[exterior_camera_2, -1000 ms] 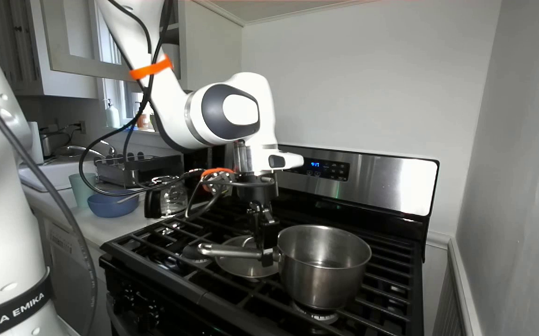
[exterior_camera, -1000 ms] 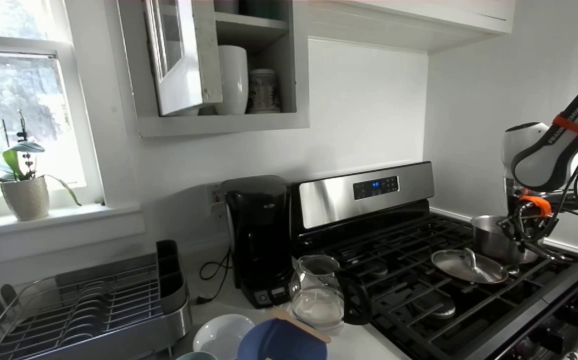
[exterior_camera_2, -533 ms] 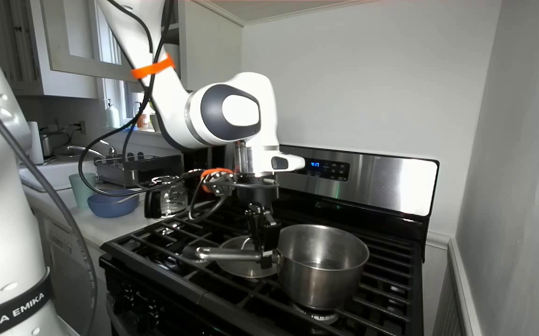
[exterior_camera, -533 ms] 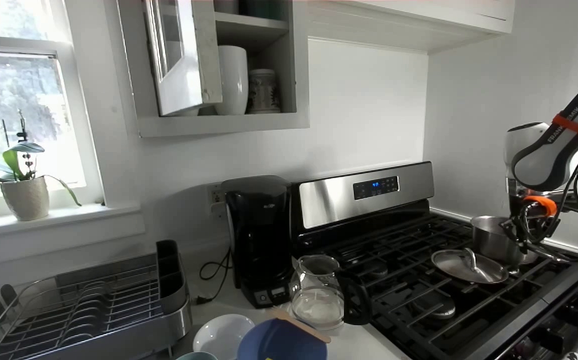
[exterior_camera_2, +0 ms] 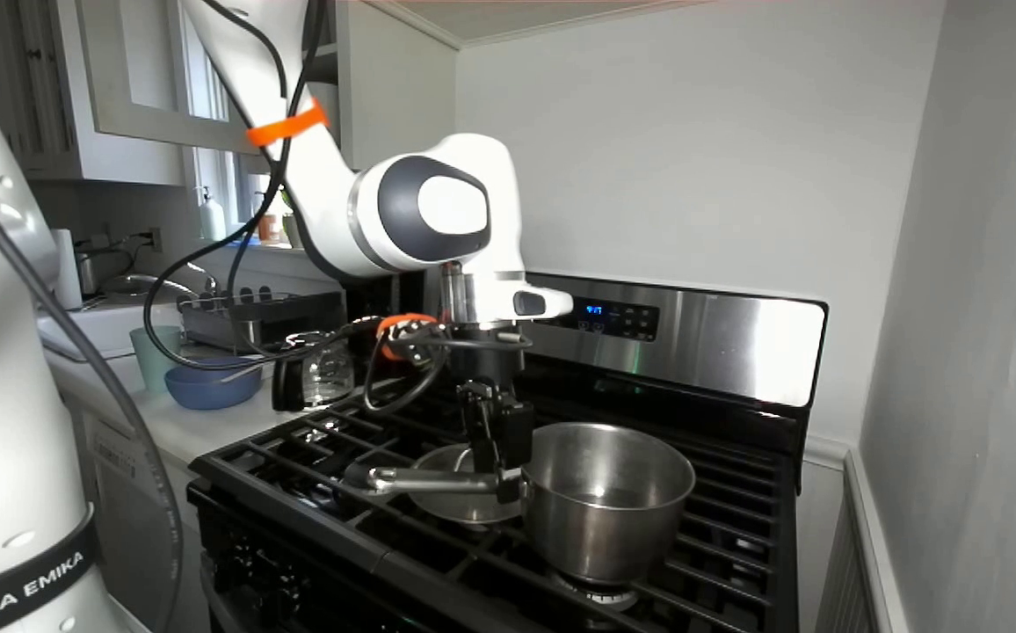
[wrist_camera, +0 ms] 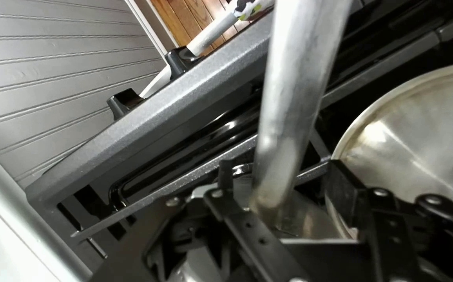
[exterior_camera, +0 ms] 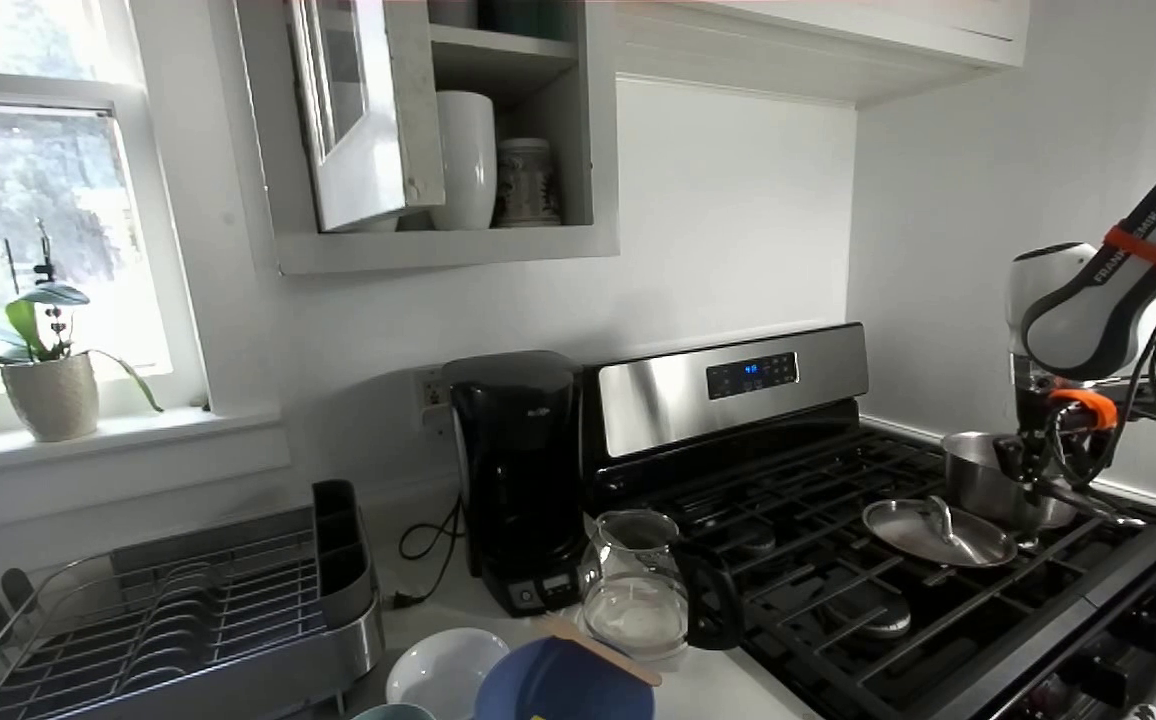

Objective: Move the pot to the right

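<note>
- Stove (exterior_camera_2: 719, 343): one, reference for all positions.
- Pot (exterior_camera_2: 609, 519): one, on the stove.
- Lid (exterior_camera: 923, 533): one, on the stove.
- Robot arm (exterior_camera_2: 420, 211): one, over the stove.
- Gripper (wrist_camera: 279, 180): one, over the stove.
- Coffee maker (exterior_camera: 516, 470): one, just beside the stove.
- Glass carafe (exterior_camera: 635, 605): one, just beside the stove.
- White bowl (exterior_camera: 446, 668) and blue bowl (exterior_camera: 563, 685): two bowls, near the stove.
- Wooden utensil (exterior_camera: 606, 653): one, near the stove.
- Green cup (exterior_camera_2: 153, 365): one, apart from the stove.
- Dish rack (exterior_camera: 268, 672): one, well apart from the stove.
- Potted plant (exterior_camera: 51, 400): one, well apart from the stove.
</note>
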You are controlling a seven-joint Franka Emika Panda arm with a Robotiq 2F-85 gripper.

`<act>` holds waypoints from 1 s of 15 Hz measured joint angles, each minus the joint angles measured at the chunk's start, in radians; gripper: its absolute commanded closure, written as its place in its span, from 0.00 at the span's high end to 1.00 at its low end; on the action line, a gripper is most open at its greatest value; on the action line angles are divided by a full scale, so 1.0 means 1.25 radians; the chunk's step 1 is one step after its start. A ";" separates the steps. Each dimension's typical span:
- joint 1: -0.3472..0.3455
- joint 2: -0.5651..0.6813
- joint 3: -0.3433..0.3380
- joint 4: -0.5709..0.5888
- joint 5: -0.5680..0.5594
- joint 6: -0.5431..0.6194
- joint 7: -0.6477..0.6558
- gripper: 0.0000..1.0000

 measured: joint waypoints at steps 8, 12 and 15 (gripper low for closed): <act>0.031 -0.126 0.007 0.002 0.076 -0.107 -0.030 1.00; 0.070 -0.252 0.023 0.025 0.186 -0.156 -0.034 1.00; 0.092 -0.317 0.034 0.066 0.264 -0.151 -0.033 1.00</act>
